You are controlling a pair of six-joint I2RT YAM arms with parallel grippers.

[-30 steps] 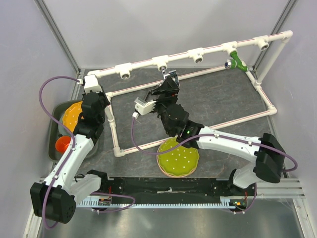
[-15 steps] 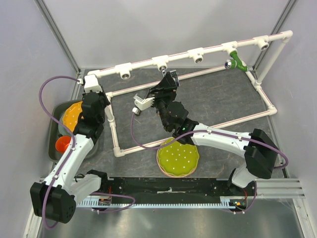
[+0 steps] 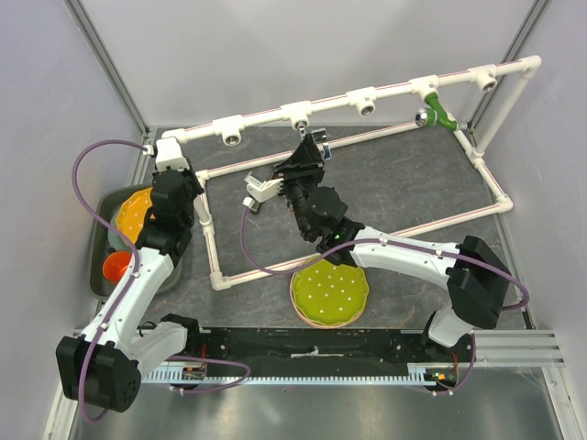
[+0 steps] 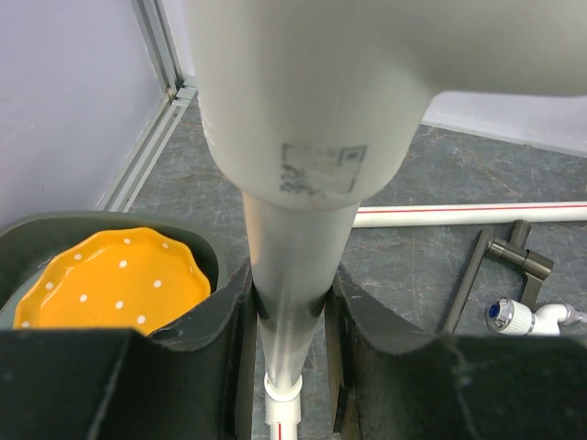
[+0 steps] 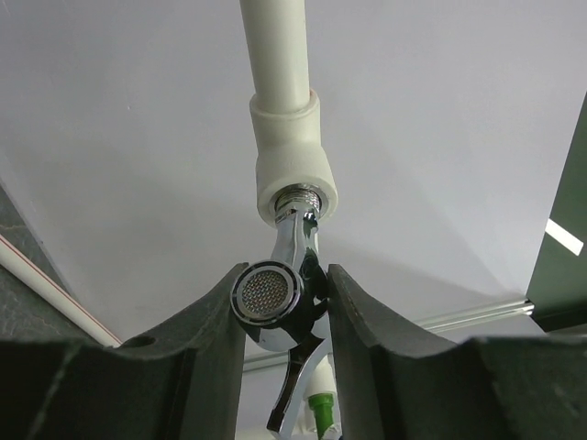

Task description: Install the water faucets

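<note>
The workspace is enclosed by three plain, pale lilac-grey panels: a left wall [image 3: 46, 137], a back wall [image 3: 303, 46] and a right wall [image 3: 564, 156]. The back corners are marked by slanting aluminium posts [image 3: 105, 64], and an aluminium channel [image 4: 151, 119] is run along the foot of the left wall. The table [image 3: 321, 412] is covered by a dark grey, stone-patterned mat [image 3: 404, 183], and its brushed bare metal is left showing at the near edge. Everything is lit evenly and softly, and only faint shadows are cast.

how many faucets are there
4: green one fitted on the top pipe; silver one in the right tool at a socket; white one and dark grey one lying on the mat. More could be hidden.
</note>
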